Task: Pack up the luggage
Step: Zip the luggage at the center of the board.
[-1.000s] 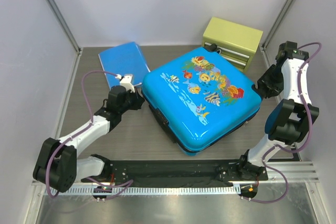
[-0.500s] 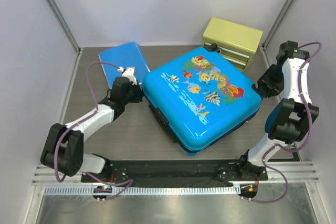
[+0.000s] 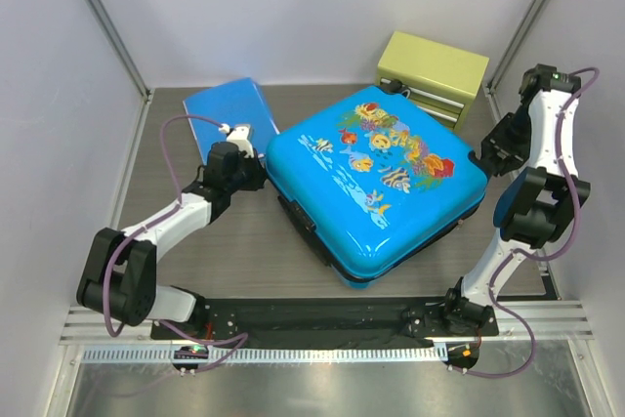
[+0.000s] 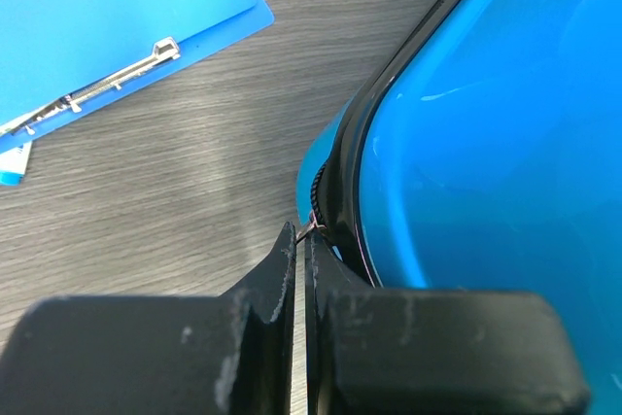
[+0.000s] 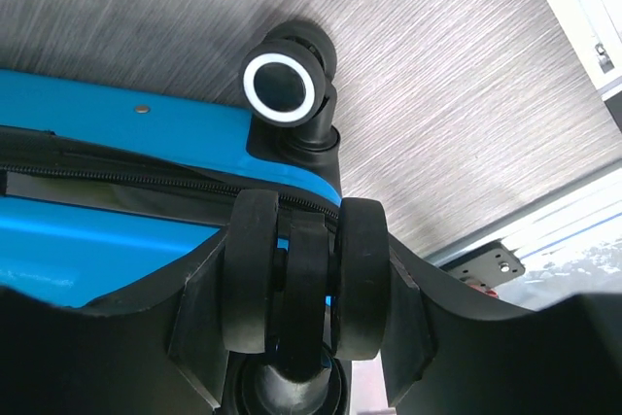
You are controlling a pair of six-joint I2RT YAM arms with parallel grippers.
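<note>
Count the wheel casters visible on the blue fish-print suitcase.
2. One black twin-wheel caster sits clamped between the right gripper's fingers; a white-ringed caster juts from the bright-blue hard-shell suitcase's corner beyond it. More may be hidden underneath.

The luggage is showing bright blue with orange, yellow and striped fish, its wheels black, one ringed white. The folder is showing blue, the drawer box yellow-green, the table streaky grey.
</note>
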